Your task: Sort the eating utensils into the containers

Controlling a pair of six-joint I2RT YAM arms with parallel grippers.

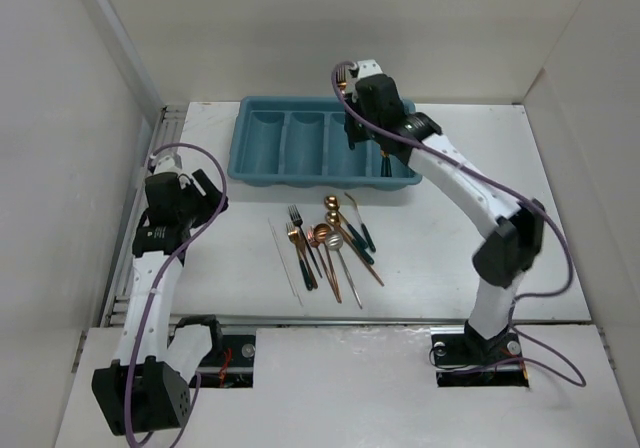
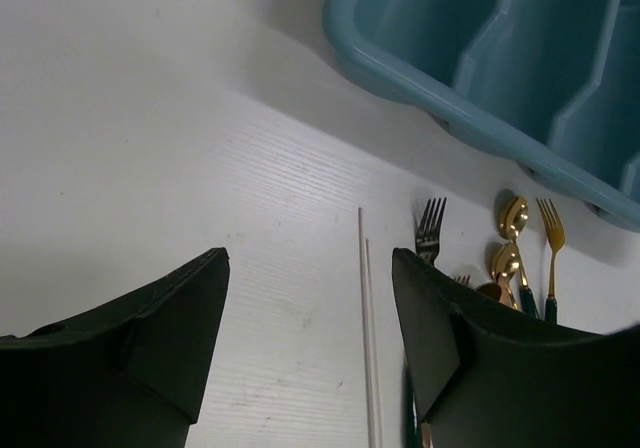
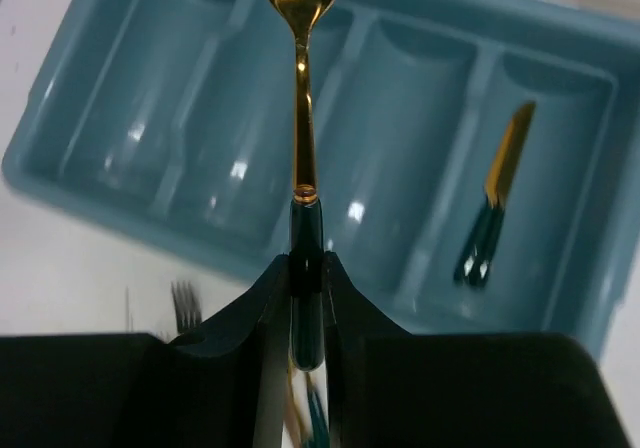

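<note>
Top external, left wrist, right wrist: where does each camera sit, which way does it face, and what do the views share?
Top external: above and behind the bases, looking down on the table; both arms show whole.
Left wrist: low, facing chopsticks and a tray corner; the open left gripper frames the view.
Right wrist: above the tray, looking down; the right gripper clamps a gold utensil.
Shared: all three show the tray.

We see the white, black-jointed left arm and right arm trailing purple cables above the table.
</note>
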